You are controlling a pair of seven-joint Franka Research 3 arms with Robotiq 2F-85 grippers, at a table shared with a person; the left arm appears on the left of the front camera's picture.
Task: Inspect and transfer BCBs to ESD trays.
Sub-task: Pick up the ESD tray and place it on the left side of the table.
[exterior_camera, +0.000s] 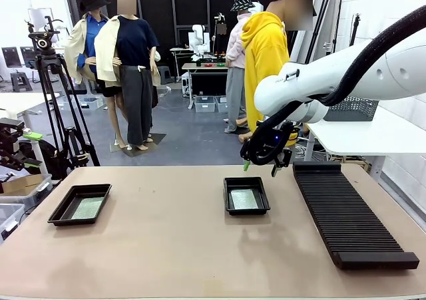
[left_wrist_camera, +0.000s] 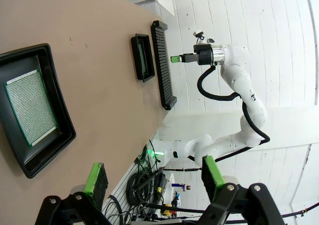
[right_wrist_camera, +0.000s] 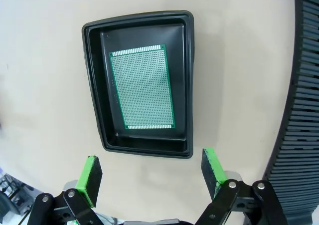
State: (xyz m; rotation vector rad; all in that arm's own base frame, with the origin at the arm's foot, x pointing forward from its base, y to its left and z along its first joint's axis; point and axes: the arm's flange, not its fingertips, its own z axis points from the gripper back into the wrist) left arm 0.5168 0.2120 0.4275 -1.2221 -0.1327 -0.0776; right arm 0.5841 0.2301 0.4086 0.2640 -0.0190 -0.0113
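Two black ESD trays rest on the table, one at the left (exterior_camera: 58, 213) and one in the middle (exterior_camera: 227, 197). Each holds a green BCB lying flat: the left board (exterior_camera: 88, 207) (left_wrist_camera: 30, 107) and the middle board (exterior_camera: 244, 199) (right_wrist_camera: 142, 88). My right gripper (exterior_camera: 263, 163) (right_wrist_camera: 152, 171) hangs open above the near edge of the middle tray (right_wrist_camera: 94, 85), with nothing between its fingers. In the left wrist view my left gripper (left_wrist_camera: 155, 178) is open and empty, off to the side of the left tray (left_wrist_camera: 52, 75).
A long black ribbed slotted rack (exterior_camera: 346, 213) (right_wrist_camera: 304, 110) lies at the right of the table. A mannequin in a yellow hoodie (exterior_camera: 265, 54) stands beyond the far edge. A camera tripod (exterior_camera: 56, 107) stands off the table's left. The table's front edge is bare.
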